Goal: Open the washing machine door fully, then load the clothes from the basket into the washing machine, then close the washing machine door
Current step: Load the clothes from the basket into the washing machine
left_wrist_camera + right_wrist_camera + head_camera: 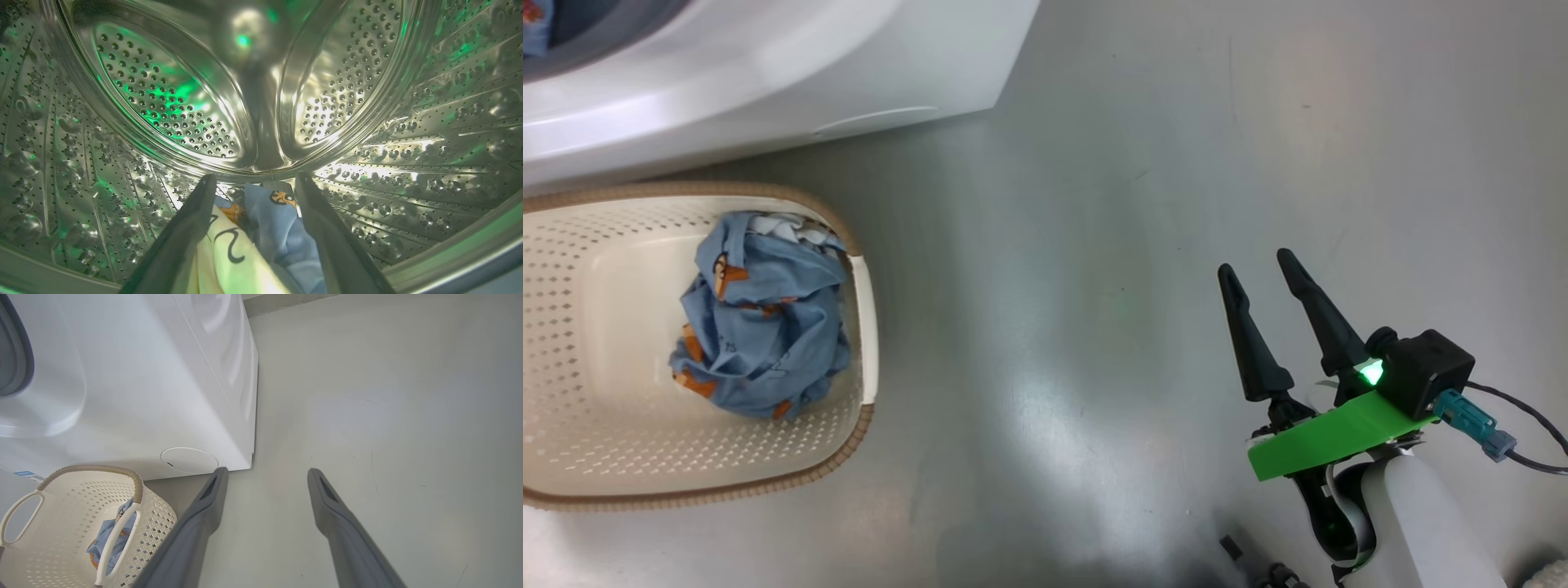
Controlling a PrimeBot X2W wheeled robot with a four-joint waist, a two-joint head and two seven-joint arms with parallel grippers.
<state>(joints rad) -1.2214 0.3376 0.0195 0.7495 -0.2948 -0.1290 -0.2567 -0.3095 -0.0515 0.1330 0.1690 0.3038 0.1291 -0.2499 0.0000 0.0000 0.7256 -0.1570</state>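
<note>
Inside the washing machine (163, 102), your left gripper (255, 178) stood spread, clothes (278, 232) loose between its fingers; your best move looked a straight withdrawal, snagging nothing. Your right gripper (1255, 263) idled, fingers parted.

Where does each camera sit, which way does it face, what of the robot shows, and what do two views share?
Head view: on the head, facing down at floor, basket with blue clothes, washing machine front; right gripper lower right, open.
Left wrist view: inside the steel drum, facing its back wall; left gripper spread, a garment between its fingers.
Right wrist view: low, facing the machine's corner and floor; own fingers apart.
Shared: head and right wrist views both show the basket.
</note>
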